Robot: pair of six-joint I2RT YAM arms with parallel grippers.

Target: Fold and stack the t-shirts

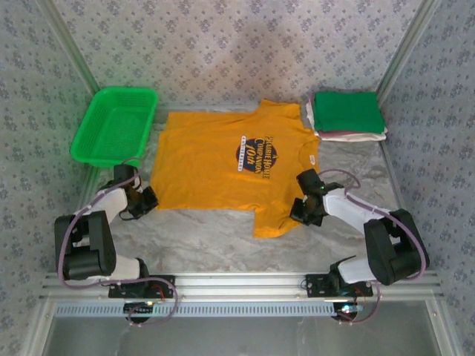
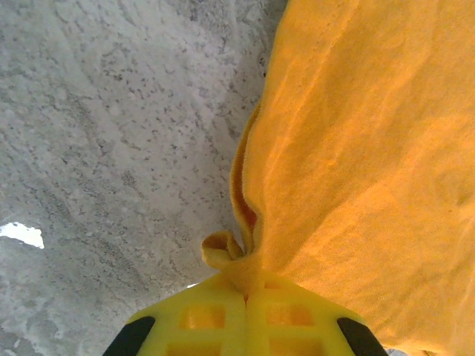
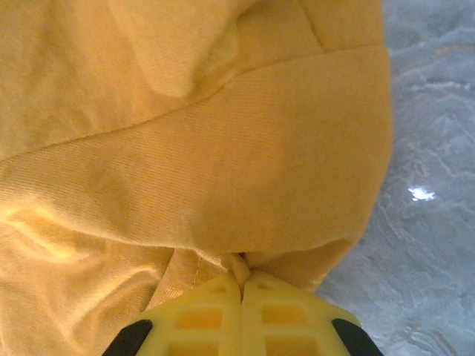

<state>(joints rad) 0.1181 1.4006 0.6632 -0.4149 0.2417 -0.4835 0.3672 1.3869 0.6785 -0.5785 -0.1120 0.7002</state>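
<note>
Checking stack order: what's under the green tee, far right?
Under the green tee: a maroon tee, then a white tee. Only their edges show; green covers the rest.

Bright, even light; soft shadows, wrist views slightly blurred.

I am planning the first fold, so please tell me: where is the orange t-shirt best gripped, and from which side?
Grip the orange t-shirt along its near edge, coming from the arms' side: it lies flat, sideways, hem to the left. The hem corner suits the left gripper, the near sleeve the right gripper; both are shut there now.
</note>
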